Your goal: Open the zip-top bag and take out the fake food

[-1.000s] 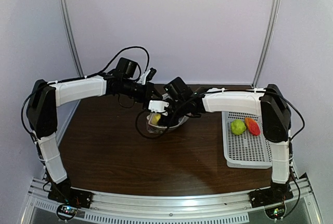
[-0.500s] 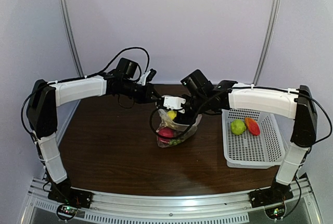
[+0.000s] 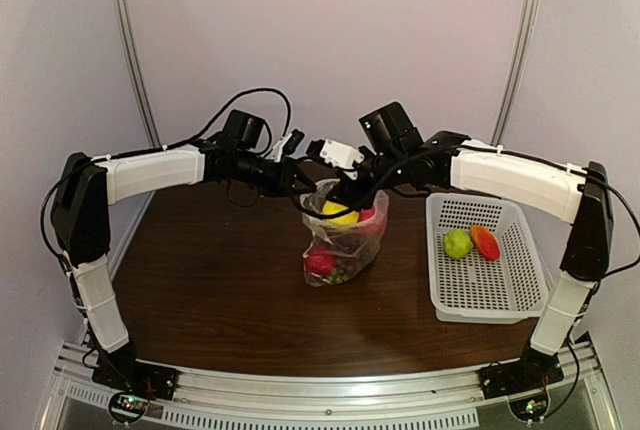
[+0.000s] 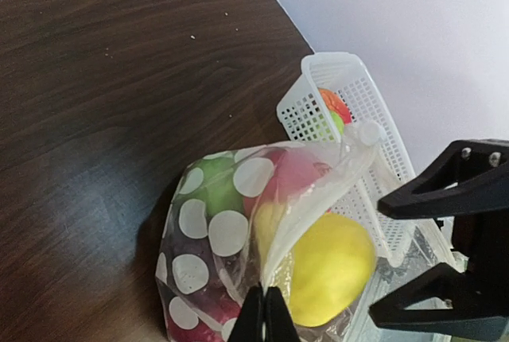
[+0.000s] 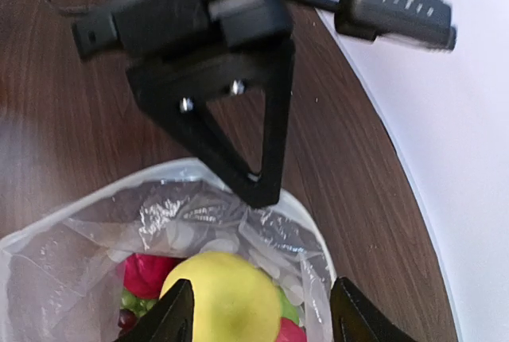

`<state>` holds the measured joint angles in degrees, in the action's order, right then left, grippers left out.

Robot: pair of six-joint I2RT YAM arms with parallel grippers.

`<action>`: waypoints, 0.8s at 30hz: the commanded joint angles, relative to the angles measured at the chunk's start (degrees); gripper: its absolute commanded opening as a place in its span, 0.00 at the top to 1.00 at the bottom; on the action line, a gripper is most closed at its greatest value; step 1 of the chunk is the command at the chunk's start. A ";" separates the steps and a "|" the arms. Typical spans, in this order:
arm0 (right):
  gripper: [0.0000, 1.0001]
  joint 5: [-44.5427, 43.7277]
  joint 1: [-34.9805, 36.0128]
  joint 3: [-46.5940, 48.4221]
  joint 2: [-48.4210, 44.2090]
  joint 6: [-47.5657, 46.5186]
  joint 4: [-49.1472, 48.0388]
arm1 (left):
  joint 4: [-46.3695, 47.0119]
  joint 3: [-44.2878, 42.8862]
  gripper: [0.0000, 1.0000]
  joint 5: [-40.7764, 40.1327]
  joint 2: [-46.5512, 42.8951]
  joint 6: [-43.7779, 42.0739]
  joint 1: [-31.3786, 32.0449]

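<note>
The clear zip-top bag (image 3: 348,242) with white dots stands on the brown table, its mouth open upward. My left gripper (image 3: 302,190) is shut on the bag's rim (image 4: 274,278) and holds it up. A yellow lemon (image 3: 340,213) sits at the top of the bag, with red (image 3: 320,263), pink, green and purple fruits below it. My right gripper (image 3: 352,190) is open just above the bag mouth. In the right wrist view its fingertips (image 5: 179,314) stand on either side of the lemon (image 5: 231,298), with a gap on the right side.
A white perforated basket (image 3: 480,295) stands at the right and holds a green fruit (image 3: 457,243) and an orange-red piece (image 3: 485,241). It also shows in the left wrist view (image 4: 338,79). White walls and metal posts close the back and sides.
My right gripper has risen and moved right, from low at the bag to above its mouth. The bag now stands taller and more open, with the lemon at the top. The left arm stayed put.
</note>
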<state>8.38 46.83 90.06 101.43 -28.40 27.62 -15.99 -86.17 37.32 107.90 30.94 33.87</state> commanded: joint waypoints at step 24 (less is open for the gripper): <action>0.23 16.27 -3.37 4.81 6.60 -4.80 11.79 | 2.63 0.13 1.00 -0.69 -0.23 -0.34 0.14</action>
<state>24.43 43.29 91.79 103.79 -32.05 35.79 -15.90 -86.15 37.26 107.87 30.57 33.87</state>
